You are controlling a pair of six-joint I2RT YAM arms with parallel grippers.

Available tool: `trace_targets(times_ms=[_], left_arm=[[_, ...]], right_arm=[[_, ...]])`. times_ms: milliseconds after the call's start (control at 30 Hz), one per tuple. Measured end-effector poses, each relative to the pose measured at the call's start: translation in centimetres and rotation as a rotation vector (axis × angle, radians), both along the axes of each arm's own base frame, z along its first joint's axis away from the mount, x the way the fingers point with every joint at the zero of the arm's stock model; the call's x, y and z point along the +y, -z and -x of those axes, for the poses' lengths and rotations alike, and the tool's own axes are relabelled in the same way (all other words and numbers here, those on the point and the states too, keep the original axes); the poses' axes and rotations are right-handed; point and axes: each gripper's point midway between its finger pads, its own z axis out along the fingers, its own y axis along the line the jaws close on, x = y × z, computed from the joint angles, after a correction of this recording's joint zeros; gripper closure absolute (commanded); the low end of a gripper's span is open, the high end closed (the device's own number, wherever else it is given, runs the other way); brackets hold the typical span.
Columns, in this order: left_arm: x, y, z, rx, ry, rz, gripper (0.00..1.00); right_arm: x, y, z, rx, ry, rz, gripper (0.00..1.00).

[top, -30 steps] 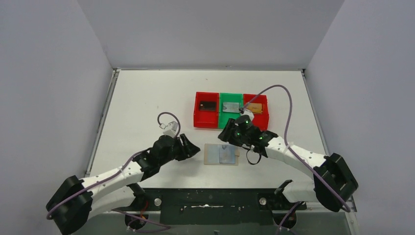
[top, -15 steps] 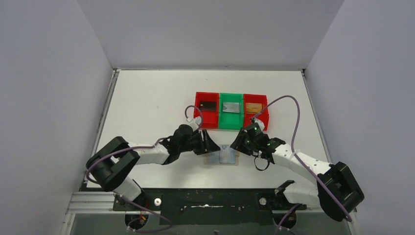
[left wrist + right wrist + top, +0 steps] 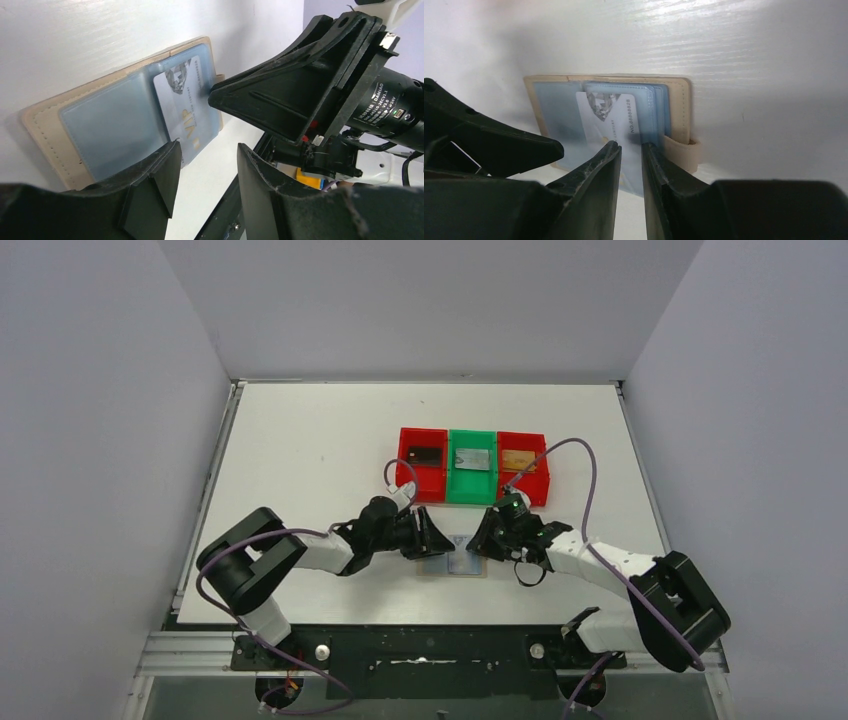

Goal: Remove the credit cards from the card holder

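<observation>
Counting: one card holder (image 3: pixel 100 125) open on the worktop (image 3: pixel 300 440), one credit card (image 3: pixel 606 117) partly under its sleeve. The left claw (image 3: pixel 207 150) is released; the right claw (image 3: pixel 631 146) stands narrow at the card, grip unclear.

Ahead of me a white table (image 3: pixel 300 455), a red tray (image 3: pixel 420 491) leftmost, a green tray (image 3: pixel 470 492) touching it, another red tray (image 3: pixel 523 437) rightmost, grey walls (image 3: pixel 100 390) around.

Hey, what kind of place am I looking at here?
Most likely a robotics lab test cell: a white table boxed in by plain grey panels, a left arm and right arm bolted at its near edge, and red and green trays beyond an open card holder.
</observation>
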Motion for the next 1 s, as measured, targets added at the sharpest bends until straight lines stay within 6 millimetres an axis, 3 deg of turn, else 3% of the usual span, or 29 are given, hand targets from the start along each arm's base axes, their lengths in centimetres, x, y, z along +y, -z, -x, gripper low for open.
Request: trace_targets(times_ms=[100,500,733,900,1000], left_arm=[[0.0,0.6,0.0,0.01,0.0,-0.01,0.56],[-0.1,2.6,0.4,0.052,0.007,-0.026,0.58],[-0.9,3.3,0.9,0.07,0.024,0.005,0.71],[-0.8,3.6,1.0,0.081,0.017,0.007,0.9],[-0.6,3.9,1.2,0.089,0.015,0.0,0.97]], right_arm=[[-0.1,0.9,0.3,0.025,-0.004,0.009,0.76],[-0.4,1.2,0.1,0.026,0.032,0.018,0.82],[-0.4,1.3,0.1,0.028,0.038,0.017,0.82],[-0.4,1.3,0.1,0.03,0.044,0.014,0.82],[-0.4,1.3,0.1,0.03,0.046,0.012,0.82]])
